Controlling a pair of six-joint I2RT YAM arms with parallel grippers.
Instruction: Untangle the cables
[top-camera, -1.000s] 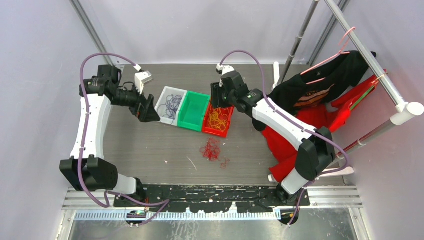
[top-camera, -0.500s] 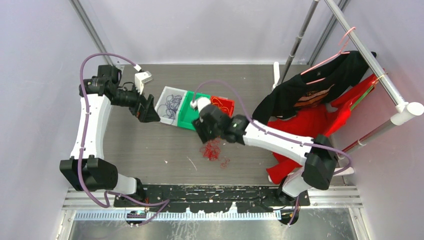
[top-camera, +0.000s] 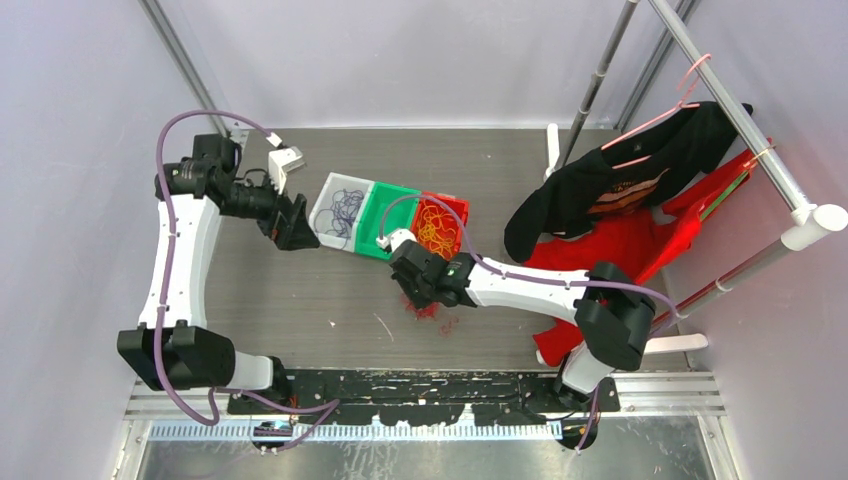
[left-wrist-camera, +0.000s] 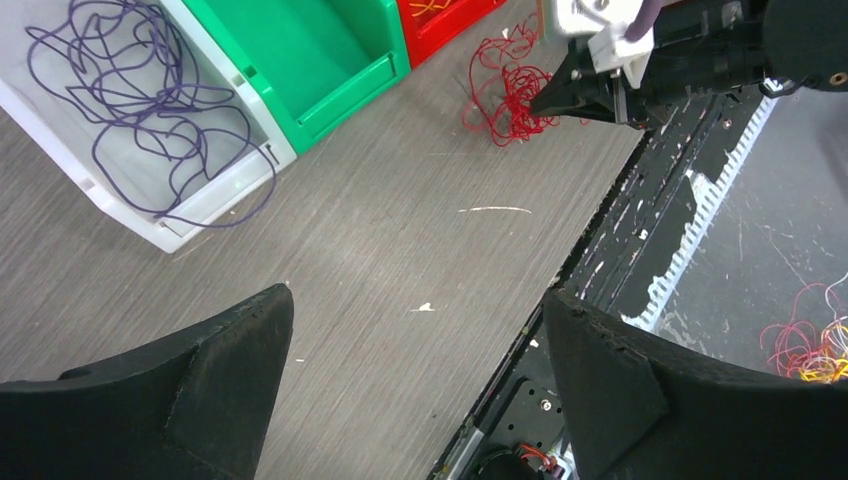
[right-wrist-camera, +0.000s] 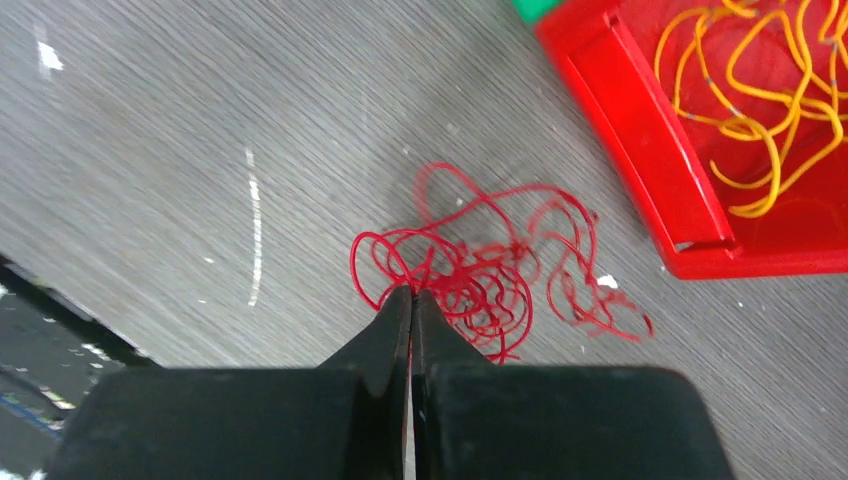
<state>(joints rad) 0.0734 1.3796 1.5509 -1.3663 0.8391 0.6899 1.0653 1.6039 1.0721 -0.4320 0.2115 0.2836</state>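
Observation:
A loose tangle of red cables (right-wrist-camera: 480, 280) lies on the grey table in front of the bins, also seen as red cables (top-camera: 428, 310) from above and red cables (left-wrist-camera: 505, 95) from the left wrist. My right gripper (right-wrist-camera: 411, 292) is down at the tangle's near edge, jaws pressed together with a red strand showing between them. Purple cables (left-wrist-camera: 130, 110) lie in the white bin (top-camera: 330, 195). Orange-yellow cables (right-wrist-camera: 760, 110) lie in the red bin (top-camera: 460, 210). My left gripper (left-wrist-camera: 416, 295) hangs open above the table, left of the white bin, holding nothing.
A green bin (top-camera: 385, 215) sits between the white and red ones. Black and red garments (top-camera: 620, 190) hang on a rack at the right. The black base rail (top-camera: 420, 385) runs along the table's near edge. A few loose strands (left-wrist-camera: 810, 350) lie below the table edge.
My right arm swung from above the red bin down to the red tangle and its jaws closed there. The left arm has barely moved.

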